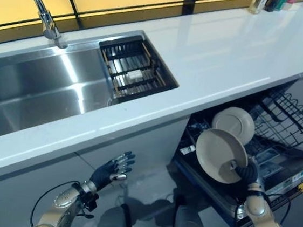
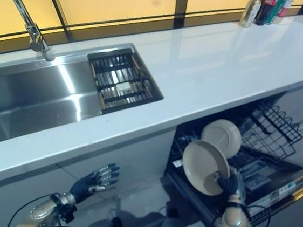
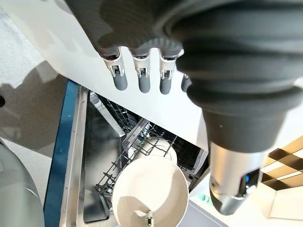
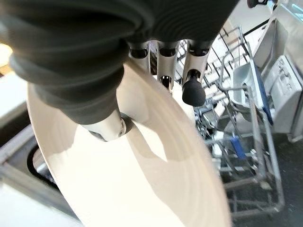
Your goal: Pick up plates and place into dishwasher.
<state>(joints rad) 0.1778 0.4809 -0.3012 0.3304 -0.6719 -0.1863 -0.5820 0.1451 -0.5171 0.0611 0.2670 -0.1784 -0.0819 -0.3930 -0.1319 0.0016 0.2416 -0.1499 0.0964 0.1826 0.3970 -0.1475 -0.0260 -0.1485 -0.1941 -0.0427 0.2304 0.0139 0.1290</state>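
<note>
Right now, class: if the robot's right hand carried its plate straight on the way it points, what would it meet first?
Probably the second round cream plate standing in the dark wire dishwasher rack. The right hand holds its own cream plate just in front of it, though the depth between the two is unclear.

Head stereo pair looking down, wrist cameras close, sharing dishwasher rack [image 1: 281,113]

Right hand [image 1: 247,172] raised with fingers [image 4: 193,90] and thumb clamped — left hand [image 1: 112,170] low, fingers loosely spread.
</note>
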